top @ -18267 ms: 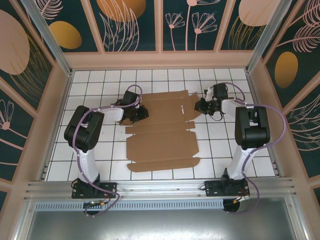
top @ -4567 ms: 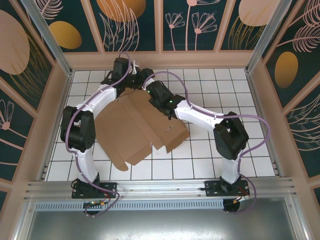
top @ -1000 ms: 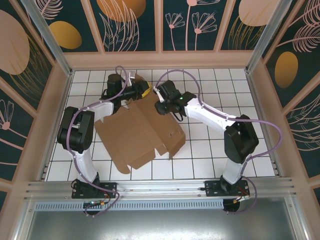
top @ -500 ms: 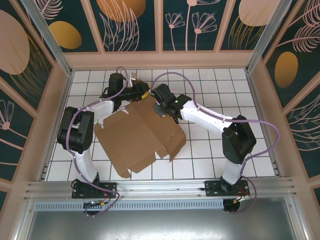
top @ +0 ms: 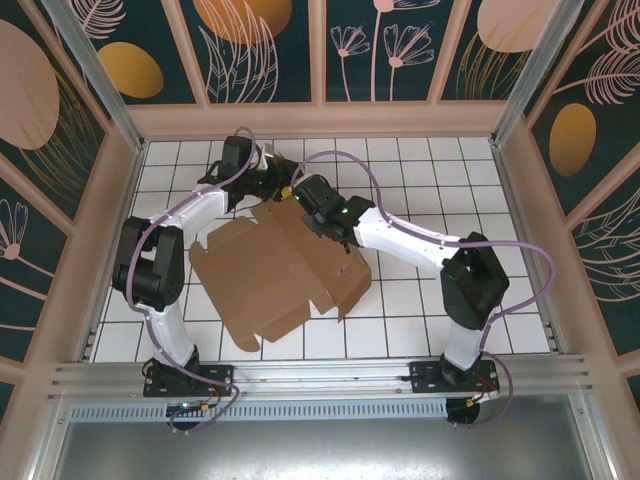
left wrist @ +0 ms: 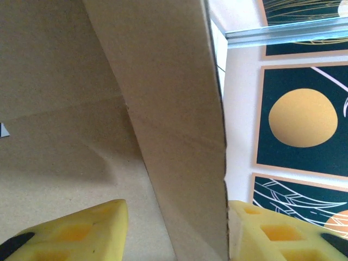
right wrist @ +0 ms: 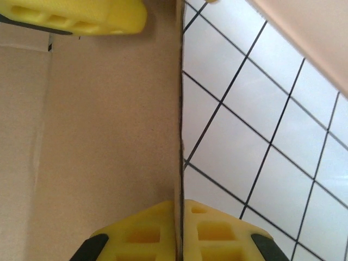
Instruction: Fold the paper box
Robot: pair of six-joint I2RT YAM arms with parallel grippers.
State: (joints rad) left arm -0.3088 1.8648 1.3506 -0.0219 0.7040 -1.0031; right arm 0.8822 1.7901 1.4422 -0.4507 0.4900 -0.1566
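Right hand [right wrist: 179, 228] clamping shut on 12 o'clock edge of plain brown die-cut cardboard sheet [top: 270, 270]. Left hand [left wrist: 178, 217] partly open, straddling raised flap [left wrist: 174, 109]. Likely folding far flap. Next move needing inward creasing.

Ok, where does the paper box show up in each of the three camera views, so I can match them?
Top external: the paper box lies skewed in the middle of the white tiled table.
Left wrist: brown cardboard across the left and centre, with a flap standing between the left gripper fingers.
Right wrist: the left half of the picture, its edge pinched by the right gripper.
Shared landmark: the table's dark-lined white tiles beside the box edge.
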